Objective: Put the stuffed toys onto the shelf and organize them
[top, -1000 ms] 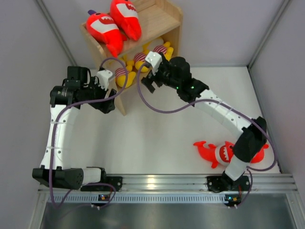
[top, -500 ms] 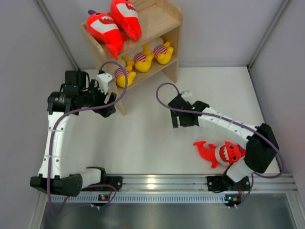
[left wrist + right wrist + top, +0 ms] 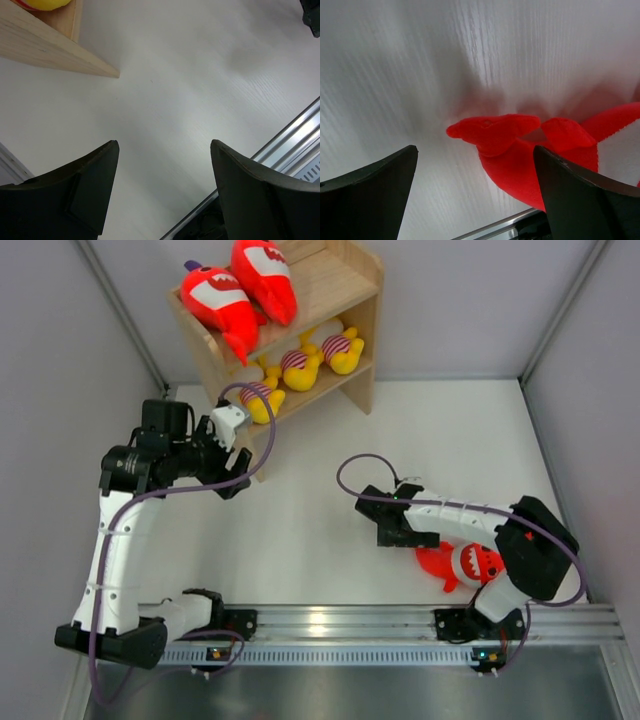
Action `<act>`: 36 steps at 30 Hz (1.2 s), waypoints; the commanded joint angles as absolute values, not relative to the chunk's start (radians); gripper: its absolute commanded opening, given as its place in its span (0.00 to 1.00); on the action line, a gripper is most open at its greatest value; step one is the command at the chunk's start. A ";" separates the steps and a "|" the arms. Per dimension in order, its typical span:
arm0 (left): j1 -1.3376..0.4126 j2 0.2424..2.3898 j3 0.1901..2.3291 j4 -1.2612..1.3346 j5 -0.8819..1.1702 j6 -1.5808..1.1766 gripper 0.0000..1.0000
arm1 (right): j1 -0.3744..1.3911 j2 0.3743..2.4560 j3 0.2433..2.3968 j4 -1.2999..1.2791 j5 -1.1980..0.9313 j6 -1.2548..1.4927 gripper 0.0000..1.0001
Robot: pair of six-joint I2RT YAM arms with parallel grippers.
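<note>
White table (image 3: 300, 530), shelf (image 3: 340, 280), sharks (image 3: 215, 300) above, yellow plushes (image 3: 300, 365) below

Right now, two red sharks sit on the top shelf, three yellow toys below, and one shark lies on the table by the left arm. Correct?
Almost. The top external view shows that shark by the right tool, not the left arm. The rest holds, except that a second shark lies on the table, under the right arm.

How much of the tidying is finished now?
Done: two red sharks on the shelf top, three yellow plushes on its lower tier. In hand: the open right tool hovers at the third red shark, by its tail. Remaining: grasp and shelve it and the other red shark on the table.
</note>
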State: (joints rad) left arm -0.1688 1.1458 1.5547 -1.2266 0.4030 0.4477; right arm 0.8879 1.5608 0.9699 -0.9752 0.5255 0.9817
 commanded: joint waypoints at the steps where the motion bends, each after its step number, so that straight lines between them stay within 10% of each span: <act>1: -0.178 1.140 1.552 -1.207 0.413 0.462 0.80 | 0.897 1.506 0.907 -0.922 0.512 1.046 0.99; 8: -0.178 1.152 1.562 -1.206 0.411 0.463 0.80 | 0.853 1.422 0.778 -0.638 0.382 0.947 0.84; 17: -0.178 1.169 1.571 -1.206 0.413 0.463 0.80 | 0.828 1.391 0.701 -0.522 0.308 0.859 0.00; 36: -0.178 1.180 1.615 -1.206 0.436 0.448 0.80 | 0.934 1.390 1.470 -0.701 0.064 -0.106 0.00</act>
